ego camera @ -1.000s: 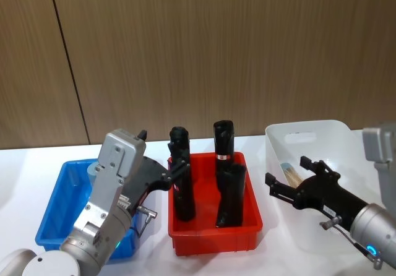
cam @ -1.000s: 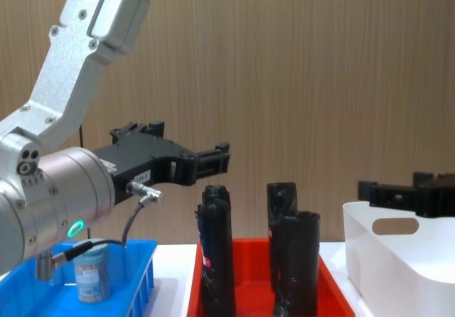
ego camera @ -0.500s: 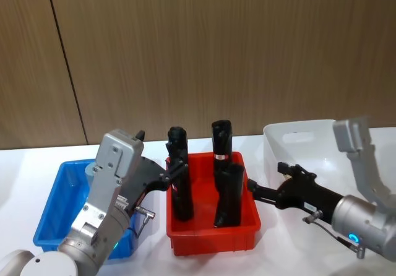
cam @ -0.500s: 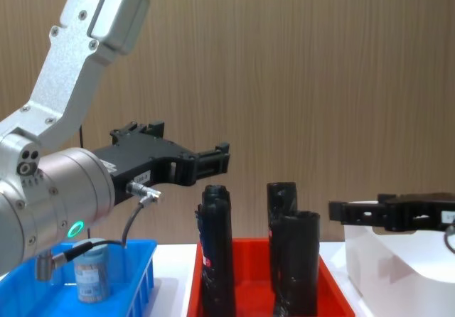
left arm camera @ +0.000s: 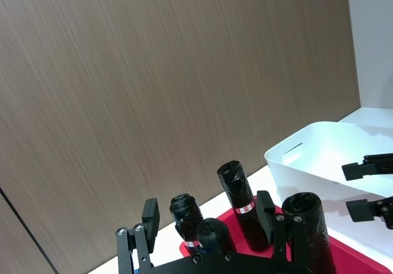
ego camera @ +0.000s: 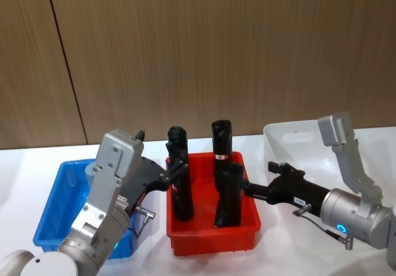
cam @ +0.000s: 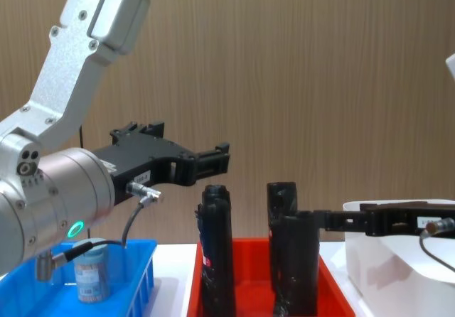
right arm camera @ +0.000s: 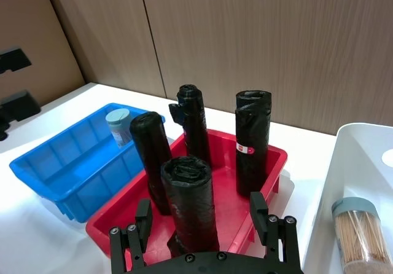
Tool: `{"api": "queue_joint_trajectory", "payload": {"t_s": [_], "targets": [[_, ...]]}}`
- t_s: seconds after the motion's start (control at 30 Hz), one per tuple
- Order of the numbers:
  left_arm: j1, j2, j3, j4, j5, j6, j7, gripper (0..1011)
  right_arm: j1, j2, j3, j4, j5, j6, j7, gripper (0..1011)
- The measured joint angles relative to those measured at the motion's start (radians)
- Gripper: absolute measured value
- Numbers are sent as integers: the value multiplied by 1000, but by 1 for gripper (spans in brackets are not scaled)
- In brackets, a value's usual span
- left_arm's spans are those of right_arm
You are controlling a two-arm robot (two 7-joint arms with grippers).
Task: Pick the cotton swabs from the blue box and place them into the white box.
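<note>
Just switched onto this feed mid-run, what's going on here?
One jar of cotton swabs already sits in the white box; another waits in the blue box. The right gripper, open and empty, reaches for a black roll in the red bin. The left gripper hangs open above the blue box's inner edge.

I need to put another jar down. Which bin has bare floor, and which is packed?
The blue box is mostly bare: one cotton swab jar stands at its far end. The white box holds one jar near its front, with open floor behind. The red bin is crowded with four black rolls.
</note>
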Motion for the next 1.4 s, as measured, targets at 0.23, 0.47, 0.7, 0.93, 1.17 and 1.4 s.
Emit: {"api": "queue_joint_trajectory", "payload": {"t_s": [0.23,0.47,0.7,0.93,1.17,1.4], "targets": [[0,0,0,0,0,0,0,1003,36,-17,-7,68,-7,-19,15,1002],[0,0,0,0,0,0,0,1003,58,-27,-15,111,-15,-33,29,1002],[0,0,0,0,0,0,0,1003,75,-38,-25,142,-25,-46,41,1002],[0,0,0,0,0,0,0,1003,92,-50,-38,173,-40,-60,49,1002],[0,0,0,0,0,0,0,1003,111,-63,-49,205,-53,-72,54,1002],[0,0,0,0,0,0,0,1003,130,-76,-60,234,-64,-85,58,1002]]}}
